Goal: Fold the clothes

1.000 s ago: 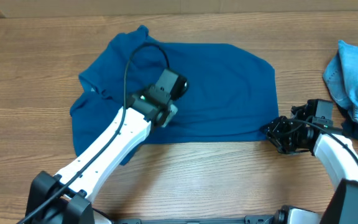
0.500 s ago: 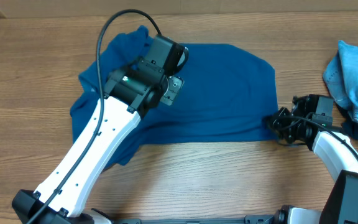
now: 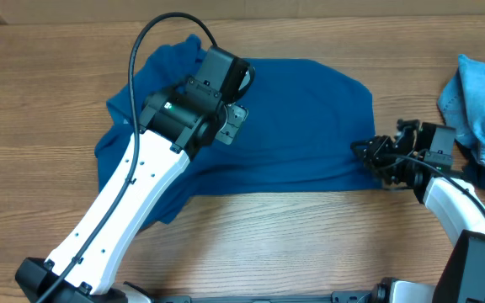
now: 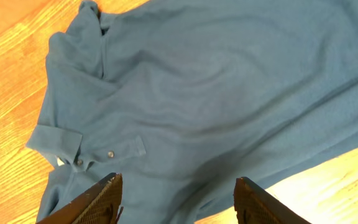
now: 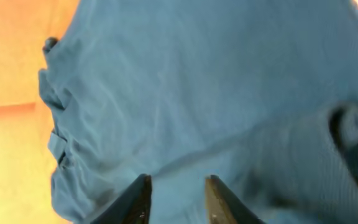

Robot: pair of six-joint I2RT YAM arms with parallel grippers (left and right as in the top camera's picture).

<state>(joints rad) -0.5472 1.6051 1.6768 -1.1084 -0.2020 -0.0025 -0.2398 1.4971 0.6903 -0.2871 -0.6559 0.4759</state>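
Left hand (image 4: 178,202) is spread and empty, hovering over the 10 o'clock part of the blue polo shirt (image 3: 310,118). Right hand (image 5: 176,186) is narrowly parted, pinching nothing, at the shirt's 4 o'clock corner. Shirt lies spread mid-table (image 3: 40,101). Denim garment (image 3: 478,93) is heaped at 3 o'clock.

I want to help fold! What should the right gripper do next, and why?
Probably close the right gripper on the right edge of the blue shirt. Its jaws stand apart right at that edge, and the left gripper hovers open above the shirt, holding nothing.
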